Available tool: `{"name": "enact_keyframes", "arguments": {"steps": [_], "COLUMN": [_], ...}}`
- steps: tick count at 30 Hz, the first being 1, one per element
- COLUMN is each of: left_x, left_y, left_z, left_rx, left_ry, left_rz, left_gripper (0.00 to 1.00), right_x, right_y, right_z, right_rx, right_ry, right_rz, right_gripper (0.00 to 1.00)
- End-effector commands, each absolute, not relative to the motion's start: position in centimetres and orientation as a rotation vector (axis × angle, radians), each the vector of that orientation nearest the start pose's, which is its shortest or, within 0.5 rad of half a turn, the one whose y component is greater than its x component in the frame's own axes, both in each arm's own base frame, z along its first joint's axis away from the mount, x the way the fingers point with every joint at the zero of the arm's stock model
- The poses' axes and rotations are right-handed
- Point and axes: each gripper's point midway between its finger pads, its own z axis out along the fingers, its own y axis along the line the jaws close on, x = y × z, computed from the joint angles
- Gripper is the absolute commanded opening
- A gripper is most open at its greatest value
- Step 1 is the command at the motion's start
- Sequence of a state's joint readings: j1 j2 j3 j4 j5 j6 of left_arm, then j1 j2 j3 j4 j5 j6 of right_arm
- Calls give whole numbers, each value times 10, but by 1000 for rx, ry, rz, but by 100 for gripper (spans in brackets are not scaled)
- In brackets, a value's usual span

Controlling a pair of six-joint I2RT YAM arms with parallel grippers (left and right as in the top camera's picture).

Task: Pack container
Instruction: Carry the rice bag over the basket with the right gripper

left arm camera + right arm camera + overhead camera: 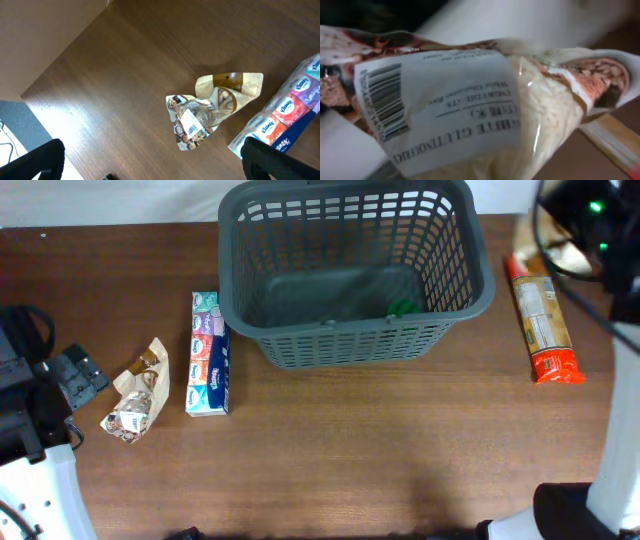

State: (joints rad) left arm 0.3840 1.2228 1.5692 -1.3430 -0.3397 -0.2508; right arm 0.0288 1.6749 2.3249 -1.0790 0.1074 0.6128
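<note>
The container (352, 340), a large dark grey lattice basket, stands at the back middle of the table with a small green item (403, 307) on its base. My left gripper (160, 170) hangs open over bare wood at the left, a little short of a crumpled snack bag (210, 112). Nothing lies between its fingers (280, 160). A clear bag of white glutinous rice (470, 110) fills the right wrist view and hides the right gripper's fingers. My right arm (590, 220) is at the back right, beside the basket, with that bag (562, 255) held in its gripper.
A tissue multipack (208, 355) lies left of the basket, next to the snack bag (137, 402). A long orange pasta package (545, 320) lies on the right side. The table's left edge (30, 100) is near the left gripper.
</note>
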Motion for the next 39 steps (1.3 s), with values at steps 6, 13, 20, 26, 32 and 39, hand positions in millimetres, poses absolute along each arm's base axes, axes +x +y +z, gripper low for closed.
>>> {"name": "enact_keyframes", "arguments": {"steps": [6,13,20,26,32,39], "left_x": [226,226,226,226,226,226], "left_y": [154,154,154,154,154,154], "left_z": [311,311,311,311,311,311], "left_rx": [-919,-918,-919,-919,-919,-919], "left_ry": [2353,2353,2353,2353,2353,2353], "left_rz": [482,481,482,482,482,482], "left_gripper": [99,99,99,99,99,99], "right_x": [446,484,512,515,512,509], "right_y": [116,170,180,183,181,178], "right_z": [490,422,341,297,280,242], "right_rx": [167,-12,-38,-52,-57,-61], "right_ry": [1887,2032,2219,2337,2388,2476], "right_rz": [369,313,244,202,183,145], "right_gripper": [4,4,4,4,4,5]}}
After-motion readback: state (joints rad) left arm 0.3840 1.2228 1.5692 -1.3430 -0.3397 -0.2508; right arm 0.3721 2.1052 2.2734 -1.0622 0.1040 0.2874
